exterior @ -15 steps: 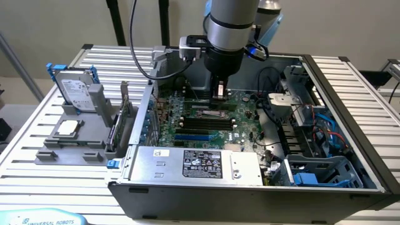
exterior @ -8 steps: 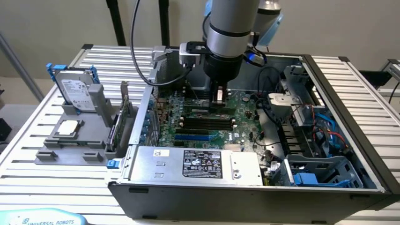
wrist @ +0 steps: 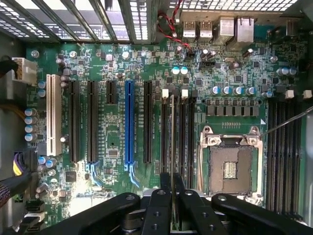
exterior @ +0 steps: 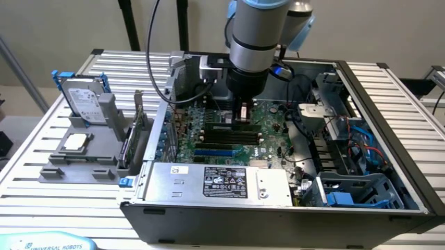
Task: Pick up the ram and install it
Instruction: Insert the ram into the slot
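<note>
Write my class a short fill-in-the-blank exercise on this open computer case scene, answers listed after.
1. The gripper is shut on the ____, seen edge-on above the motherboard.
2. The long expansion slot among the black ones is coloured ____.
3. The processor socket holds ____ chip.
4. On the grey stand outside the case, the hard drive has ____ rails.

Answers: ram; blue; no; blue
</note>
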### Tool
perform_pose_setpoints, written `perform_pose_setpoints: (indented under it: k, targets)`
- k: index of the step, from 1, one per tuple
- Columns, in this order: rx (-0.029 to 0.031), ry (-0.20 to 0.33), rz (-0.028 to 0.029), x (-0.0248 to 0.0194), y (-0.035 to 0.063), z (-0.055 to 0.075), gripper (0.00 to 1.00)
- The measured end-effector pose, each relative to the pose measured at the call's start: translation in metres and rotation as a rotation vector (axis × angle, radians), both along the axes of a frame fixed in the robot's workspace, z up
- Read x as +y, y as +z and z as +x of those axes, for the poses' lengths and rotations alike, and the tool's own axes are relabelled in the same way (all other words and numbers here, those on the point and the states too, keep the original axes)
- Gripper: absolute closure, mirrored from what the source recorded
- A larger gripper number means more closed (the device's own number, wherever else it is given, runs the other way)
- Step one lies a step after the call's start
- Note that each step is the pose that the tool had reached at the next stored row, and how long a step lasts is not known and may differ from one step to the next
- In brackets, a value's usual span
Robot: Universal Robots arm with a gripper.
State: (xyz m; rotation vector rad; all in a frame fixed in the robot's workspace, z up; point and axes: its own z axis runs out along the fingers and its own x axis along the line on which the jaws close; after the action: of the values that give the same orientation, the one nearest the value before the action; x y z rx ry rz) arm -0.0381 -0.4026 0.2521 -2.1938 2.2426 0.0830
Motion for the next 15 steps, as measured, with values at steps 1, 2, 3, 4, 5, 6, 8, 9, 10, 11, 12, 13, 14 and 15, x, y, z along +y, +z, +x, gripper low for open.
perform_pose_setpoints:
  k: [1, 2, 3, 4, 5, 6, 8, 9, 10, 11, 12, 13, 14, 15]
  targets:
    - [0.0000, 0.000, 0.0000, -0.0002, -0.0018, 0.000, 0.87]
    - [0.0001, 0.000, -0.0001, -0.0004, -0.0037, 0.000, 0.87]
    - [0.0001, 0.000, -0.0001, -0.0005, -0.0055, 0.000, 0.87]
    - [0.0003, 0.000, -0.0001, -0.0005, -0.0074, 0.001, 0.87]
    - [0.0003, 0.000, -0.0001, -0.0006, -0.0091, 0.001, 0.87]
    - [0.0004, 0.000, 0.0000, -0.0006, -0.0109, 0.001, 0.87]
    - [0.0010, 0.000, -0.0001, -0.0006, -0.0146, 0.002, 0.87]
    - [0.0018, 0.000, -0.0002, -0.0006, -0.0163, 0.002, 0.87]
    - [0.0040, 0.000, 0.0000, -0.0006, -0.0177, 0.002, 0.87]
    - [0.0059, 0.000, 0.0000, -0.0006, -0.0182, 0.002, 0.87]
    - [0.0061, 0.000, -0.0003, -0.0006, -0.0182, 0.002, 0.87]
    - [0.0061, 0.000, -0.0003, -0.0006, -0.0182, 0.002, 0.87]
    - [0.0062, 0.000, -0.0004, -0.0006, -0.0182, 0.002, 0.87]
    - [0.0060, 0.000, -0.0002, -0.0006, -0.0183, 0.002, 0.87]
